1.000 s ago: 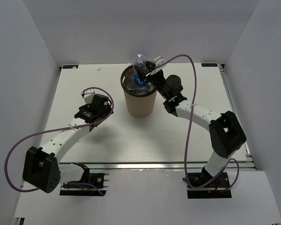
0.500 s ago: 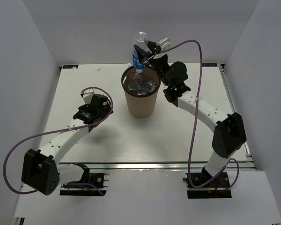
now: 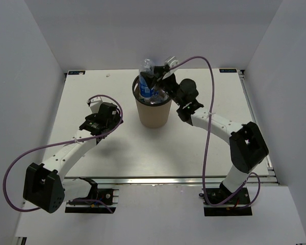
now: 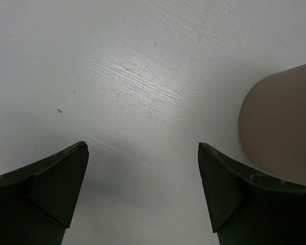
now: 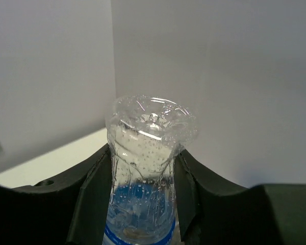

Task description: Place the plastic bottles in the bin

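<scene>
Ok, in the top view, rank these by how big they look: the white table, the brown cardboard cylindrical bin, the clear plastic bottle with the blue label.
1. White table
2. Brown cardboard bin
3. Clear plastic bottle, smallest even though it is raised nearer the camera

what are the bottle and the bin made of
The bottle: thin clear plastic, glossy; see-through, with glints and a crumpled end. The bin: likely matte brown cardboard, judging by its dull, even tan wall, though not certain.
</scene>
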